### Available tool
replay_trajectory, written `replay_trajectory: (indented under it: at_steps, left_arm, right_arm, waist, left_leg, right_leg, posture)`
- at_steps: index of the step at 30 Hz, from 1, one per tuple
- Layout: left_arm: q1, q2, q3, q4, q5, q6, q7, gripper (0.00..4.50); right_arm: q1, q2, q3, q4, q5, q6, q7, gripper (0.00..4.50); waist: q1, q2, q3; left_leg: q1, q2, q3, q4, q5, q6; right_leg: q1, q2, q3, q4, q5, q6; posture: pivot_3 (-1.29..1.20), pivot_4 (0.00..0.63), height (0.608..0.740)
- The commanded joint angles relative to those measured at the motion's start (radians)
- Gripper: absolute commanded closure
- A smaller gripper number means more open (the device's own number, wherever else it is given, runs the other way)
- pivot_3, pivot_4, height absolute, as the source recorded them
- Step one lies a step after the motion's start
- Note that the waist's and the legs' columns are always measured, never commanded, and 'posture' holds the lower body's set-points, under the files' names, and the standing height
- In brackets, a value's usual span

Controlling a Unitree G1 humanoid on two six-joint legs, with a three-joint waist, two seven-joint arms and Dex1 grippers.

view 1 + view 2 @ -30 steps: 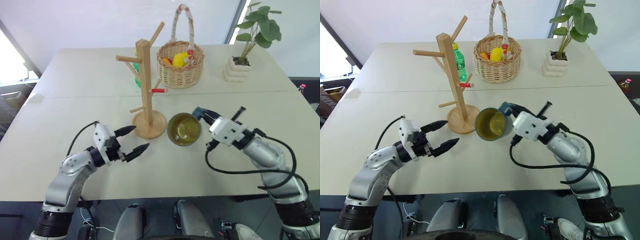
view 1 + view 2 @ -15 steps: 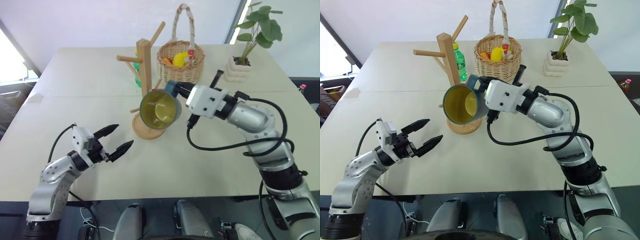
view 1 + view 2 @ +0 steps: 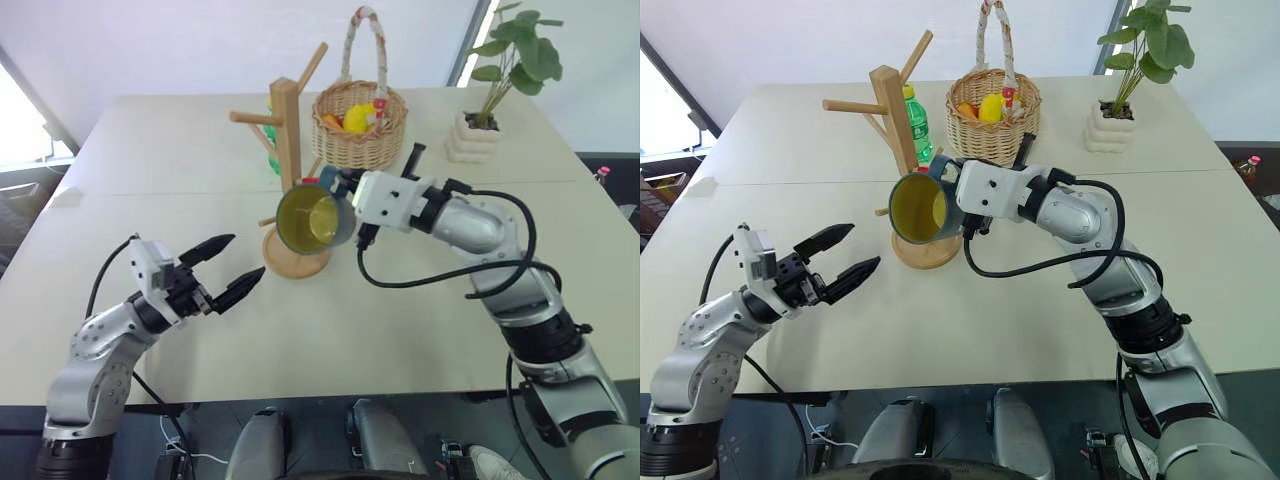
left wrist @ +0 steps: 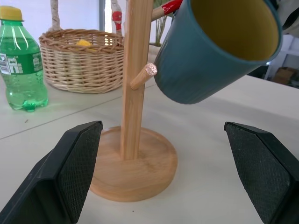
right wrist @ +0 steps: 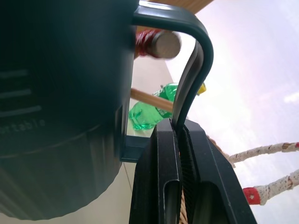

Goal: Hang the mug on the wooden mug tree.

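On the pale table (image 3: 420, 330), the wooden mug tree (image 3: 290, 170) stands. The right gripper (image 3: 335, 185), clamped on the handle, holds the mug (image 3: 312, 219) tilted in the air just beside the post, handle close to a red-tipped peg. Nearer the robot than the tree's base, the left gripper (image 3: 228, 270) hovers spread and empty.

A wicker basket (image 3: 360, 128) holding fruit sits on the table (image 3: 150, 150) beside a green bottle (image 3: 919, 124); a potted plant (image 3: 492, 90) stands farther right.
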Motion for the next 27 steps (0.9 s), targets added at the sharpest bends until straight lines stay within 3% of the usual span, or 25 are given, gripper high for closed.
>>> replay_trajectory:
  at_steps: [1, 3, 9, 15, 19, 23, 27]
  left_arm:
    - [-0.012, 0.011, 0.015, -0.036, -0.007, -0.004, 0.005, 0.00]
    - [-0.013, 0.010, 0.013, -0.036, -0.005, -0.004, 0.007, 0.00]
    - [-0.017, 0.009, 0.008, -0.029, -0.001, -0.006, 0.012, 0.00]
    - [-0.018, -0.003, 0.016, -0.002, 0.010, -0.005, 0.042, 0.00]
    - [-0.009, -0.015, 0.033, 0.056, 0.033, 0.007, 0.103, 0.00]
    - [-0.009, -0.042, 0.059, 0.139, 0.083, 0.000, 0.200, 0.00]
    - [-0.005, -0.077, 0.091, 0.215, 0.156, -0.039, 0.308, 0.00]
  right_arm:
    - [-0.031, 0.013, -0.005, -0.014, -0.009, 0.007, 0.008, 4.19]
    - [-0.033, 0.020, -0.008, -0.013, -0.009, 0.011, 0.005, 3.57]
    - [-0.035, 0.020, -0.030, -0.026, -0.014, -0.009, -0.002, 0.44]
    - [0.038, 0.002, -0.172, -0.088, 0.112, 0.006, 0.011, 0.44]
    - [0.189, 0.008, -0.327, -0.104, 0.276, 0.049, 0.029, 0.44]
    - [0.363, 0.093, -0.447, -0.009, 0.394, 0.057, -0.029, 0.44]
    - [0.443, 0.192, -0.502, 0.117, 0.454, 0.022, -0.092, 0.44]
  waist:
    - [0.000, 0.000, 0.000]
    - [0.000, 0.000, 0.000]
    - [0.000, 0.000, 0.000]
    - [0.003, 0.000, 0.000]
    - [0.004, -0.001, 0.000]
    - [0.001, -0.001, -0.001]
    - [-0.004, -0.001, 0.000]
  left_leg:
    - [0.000, 0.000, 0.000, 0.000, 0.000, 0.000]
    - [0.000, 0.000, 0.000, 0.000, 0.000, 0.000]
    - [0.000, 0.000, 0.000, 0.000, 0.000, 0.000]
    - [0.000, 0.000, 0.000, 0.000, 0.000, 0.000]
    - [0.000, 0.000, 0.000, 0.000, 0.000, 0.000]
    - [0.001, 0.000, 0.000, -0.001, 0.000, 0.000]
    - [0.002, 0.000, 0.000, -0.001, 0.000, 0.000]
  right_leg:
    - [0.000, 0.000, 0.000, 0.000, 0.000, 0.000]
    - [0.000, 0.000, 0.000, 0.000, 0.000, 0.000]
    - [0.000, 0.000, 0.000, 0.000, 0.000, 0.000]
    - [0.000, 0.000, 0.000, 0.000, 0.000, 0.000]
    - [0.001, -0.001, 0.000, -0.001, 0.000, 0.000]
    - [0.002, 0.000, 0.000, -0.001, 0.000, 0.000]
    - [0.001, 0.000, 0.001, 0.001, 0.000, 0.000]
  posture:
    - [0.00, 0.150, 0.740]
    - [0.00, 0.150, 0.740]
    - [0.00, 0.150, 0.740]
    - [0.00, 0.150, 0.740]
    - [0.00, 0.150, 0.740]
    - [0.00, 0.150, 0.740]
    - [0.00, 0.150, 0.740]
